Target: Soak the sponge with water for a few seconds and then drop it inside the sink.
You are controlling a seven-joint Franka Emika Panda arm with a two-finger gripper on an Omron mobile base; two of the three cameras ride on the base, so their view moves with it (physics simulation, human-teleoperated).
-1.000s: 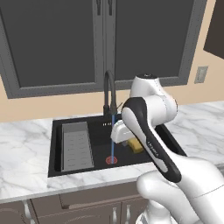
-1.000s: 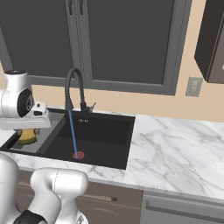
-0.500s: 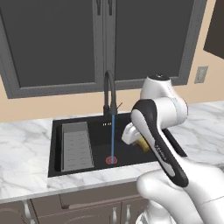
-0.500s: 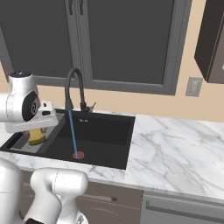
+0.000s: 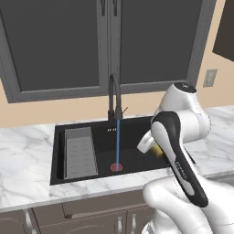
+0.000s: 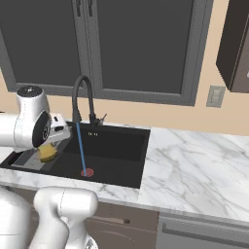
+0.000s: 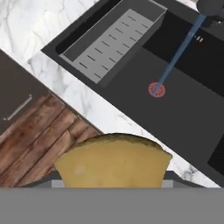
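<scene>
Hand grips sponge over counter front edge; water apart to left, basin open btwn.

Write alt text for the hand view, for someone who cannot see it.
A yellow-brown sponge sits gripped at the bottom of the picture, held in front of a black sink. Beyond it, a thin blue stream of water runs to the red-ringed drain, with a grey ribbed rack alongside and a marble counter around the basin.

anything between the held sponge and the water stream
Nothing visible does. The end effector holds the sponge beside the water, with open sink basin between them.
</scene>
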